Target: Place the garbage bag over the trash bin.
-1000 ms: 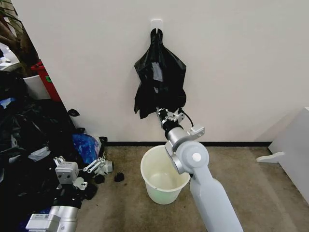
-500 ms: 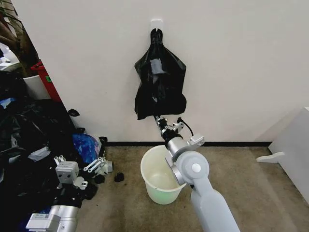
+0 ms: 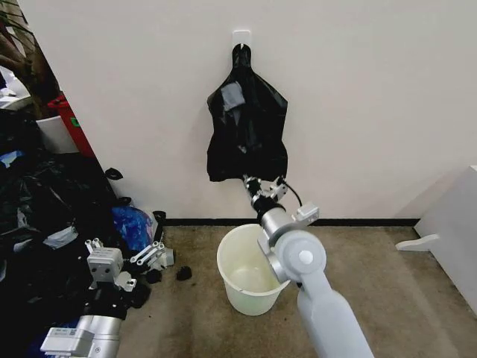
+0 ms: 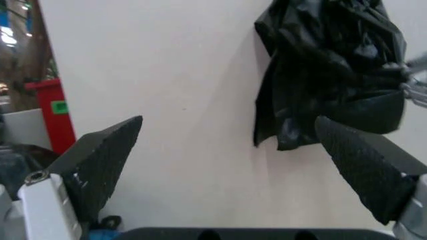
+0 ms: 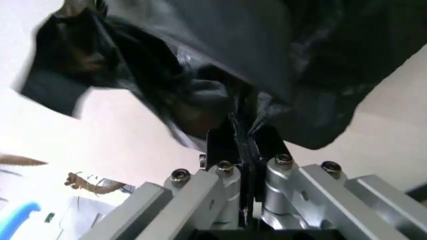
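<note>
A bunch of glossy black bags [image 3: 247,130] hangs on the wall from a white hook [image 3: 241,35]. My right gripper [image 3: 253,181] reaches up to its lower edge. In the right wrist view its fingertips [image 5: 241,135] are shut on a fold of the black film [image 5: 200,60], the garbage bag at the front of the bunch. The trash bin [image 3: 223,257], a round white bucket, stands upright on the floor right below, with nothing in it. My left gripper [image 3: 123,250] waits low at the left, fingers [image 4: 100,155] spread open, facing the hanging bags [image 4: 327,65].
A heap of stuffed black sacks [image 3: 37,224] and a blue bag [image 3: 133,224] crowd the floor at the left. A red container [image 3: 71,119] stands behind them. A white panel [image 3: 455,224] stands at the right. Bare floor lies between it and the bin.
My right gripper dipped a little and rose again at the bags' lower edge, and the hanging plastic shifted and bunched with it. The left arm stayed still.
</note>
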You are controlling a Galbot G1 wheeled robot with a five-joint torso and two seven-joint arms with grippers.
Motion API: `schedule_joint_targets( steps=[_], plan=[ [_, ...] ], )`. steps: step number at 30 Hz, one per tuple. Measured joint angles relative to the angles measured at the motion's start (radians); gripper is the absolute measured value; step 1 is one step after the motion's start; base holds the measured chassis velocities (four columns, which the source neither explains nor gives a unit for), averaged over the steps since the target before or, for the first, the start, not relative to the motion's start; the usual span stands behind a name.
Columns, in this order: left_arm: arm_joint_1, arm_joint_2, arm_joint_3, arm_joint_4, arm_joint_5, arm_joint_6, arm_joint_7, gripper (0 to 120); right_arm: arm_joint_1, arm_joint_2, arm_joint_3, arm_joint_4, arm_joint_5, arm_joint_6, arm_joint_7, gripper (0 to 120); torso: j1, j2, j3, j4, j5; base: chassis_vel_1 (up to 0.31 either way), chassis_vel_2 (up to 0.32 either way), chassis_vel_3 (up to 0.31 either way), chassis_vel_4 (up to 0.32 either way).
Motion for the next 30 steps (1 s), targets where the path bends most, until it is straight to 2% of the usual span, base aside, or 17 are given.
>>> schedule_joint_targets(
  steps=[1, 6, 7, 9, 10, 13, 14, 18, 22, 25, 29, 30],
  plan=[
    [-0.003, 0.006, -0.001, 0.000, -0.006, 0.004, 0.000, 100, 0.003, -0.001, -0.001, -0.001, -0.002, 0.000, -0.001, 0, 0.000, 0.000, 0.000, 0.0000, 0.0000, 0.000, 0.000, 0.000, 0.000],
    [-0.093, 0.169, -0.016, 0.000, -0.200, 0.100, -0.039, 100, 0.042, -0.008, -0.009, -0.026, -0.005, -0.005, -0.002, 0, 0.000, 0.000, 0.000, 0.0000, -0.0001, 0.000, 0.000, 0.000, 0.000],
    [-0.093, 0.169, -0.016, 0.000, -0.200, 0.100, -0.039, 100, 0.042, -0.008, -0.009, -0.026, -0.005, -0.005, -0.002, 0, 0.000, 0.000, 0.000, 0.0000, -0.0001, 0.000, 0.000, 0.000, 0.000],
    [-0.136, 0.240, -0.020, 0.000, -0.271, 0.136, -0.061, 100, 0.046, -0.008, -0.013, -0.029, -0.007, -0.005, -0.002, 0, 0.000, 0.000, 0.000, 0.0000, 0.0000, 0.000, 0.000, 0.000, 0.000],
    [-0.180, 0.300, -0.019, 0.000, -0.326, 0.162, -0.081, 100, 0.048, -0.008, -0.016, -0.033, -0.012, -0.005, -0.002, 0, 0.000, 0.000, 0.000, -0.0003, -0.0001, 0.000, 0.000, 0.000, 0.000],
    [-0.272, 0.400, -0.004, 0.000, -0.424, 0.199, -0.118, 100, 0.049, -0.006, -0.022, -0.045, -0.028, -0.005, -0.003, 0, 0.000, 0.000, 0.000, -0.0003, 0.0000, 0.000, 0.000, 0.000, 0.000],
    [-0.272, 0.400, -0.004, 0.000, -0.424, 0.199, -0.118, 100, 0.049, -0.006, -0.022, -0.045, -0.028, -0.005, -0.003, 0, 0.000, 0.000, 0.000, -0.0003, 0.0000, 0.000, 0.000, 0.000, 0.000],
    [-0.379, 0.503, 0.011, 0.023, -0.528, 0.226, -0.149, 100, 0.063, -0.001, -0.030, -0.068, -0.046, -0.005, -0.010, 0, 0.000, 0.000, 0.000, -0.0001, 0.0000, 0.000, 0.000, 0.000, 0.000],
    [-0.465, 0.570, 0.029, 0.054, -0.617, 0.248, -0.178, 100, 0.080, 0.001, -0.039, -0.083, -0.054, -0.007, -0.018, 0, 0.000, 0.000, 0.000, 0.0000, 0.0000, 0.000, 0.000, 0.000, 0.000],
    [-0.523, 0.594, 0.045, 0.076, -0.659, 0.261, -0.189, 100, 0.088, 0.004, -0.044, -0.092, -0.058, -0.008, -0.020, 0, 0.000, 0.000, 0.000, 0.0000, -0.0001, 0.000, 0.000, 0.000, 0.000],
    [-0.710, 0.632, 0.120, 0.153, -0.734, 0.287, -0.198, 100, 0.099, 0.011, -0.052, -0.114, -0.070, -0.008, -0.028, 0, 0.000, 0.000, 0.000, 0.0003, -0.0001, 0.000, 0.000, 0.000, 0.000],
    [-0.710, 0.632, 0.120, 0.153, -0.734, 0.287, -0.198, 100, 0.099, 0.011, -0.052, -0.114, -0.070, -0.008, -0.028, 0, 0.000, 0.000, 0.000, 0.0003, -0.0001, 0.000, 0.000, 0.000, 0.000]
  ],
)
